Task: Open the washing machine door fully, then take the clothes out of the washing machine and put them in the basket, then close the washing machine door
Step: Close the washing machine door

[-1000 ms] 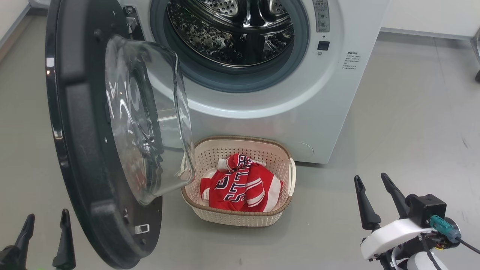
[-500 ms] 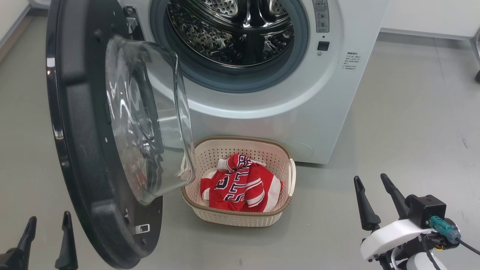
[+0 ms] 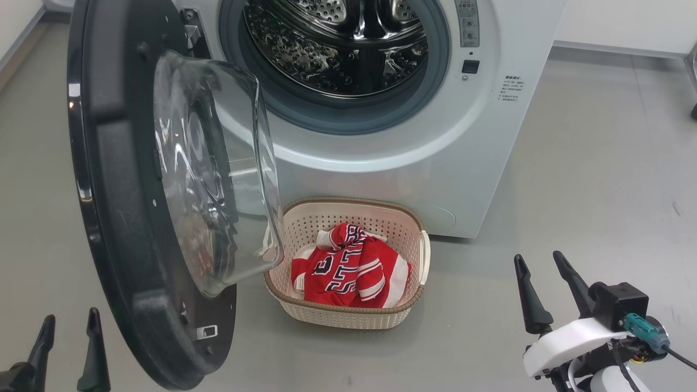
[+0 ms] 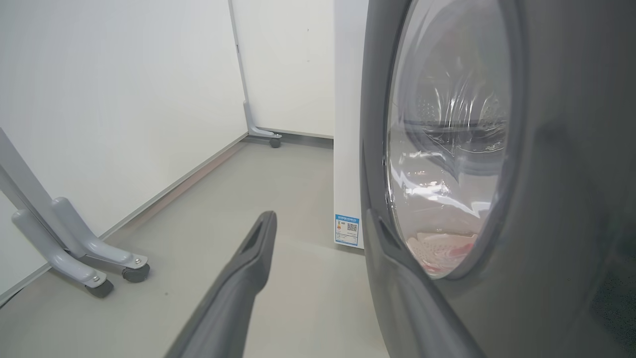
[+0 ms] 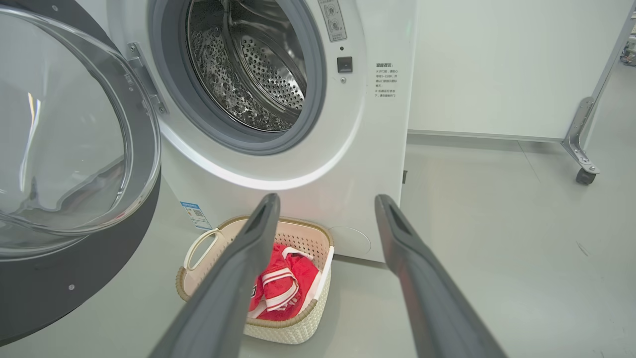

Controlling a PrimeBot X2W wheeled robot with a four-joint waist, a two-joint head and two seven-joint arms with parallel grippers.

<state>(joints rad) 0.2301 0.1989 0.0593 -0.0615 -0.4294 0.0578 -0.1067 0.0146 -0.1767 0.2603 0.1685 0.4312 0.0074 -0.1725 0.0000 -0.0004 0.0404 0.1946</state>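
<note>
Here we are with the washing machine door (image 3: 117,179) swung wide open on its left-hand hinge. Its glass bowl (image 3: 218,174) bulges towards the machine, and the steel drum (image 3: 337,49) is on show with nothing red in it that I can make out. The clothes (image 3: 348,272), red with white stripes and block lettering on top, lie heaped in the cream basket (image 3: 348,202). It sits on the grey floor (image 3: 572,190) right up against the front of the washing machine (image 3: 414,179), just below the opening, so anything pulled out has a short drop. The unloading looks finished to me, which leaves the door to shut. The left gripper (image 3: 71,317) is low at the outer side of the door, and from its own camera the glossy black ring looms just beside one finger, though I can't tell whether they touch. Its fingers (image 3: 93,348) stand apart with nothing between them, well placed for a push on that outer face. The right gripper (image 3: 538,257) hangs well clear over bare floor to the right of the basket, fingers spread wide and empty, out of the door's swing. One thing to watch is the bowl, which overlaps the basket's left end from where I stand.
</note>
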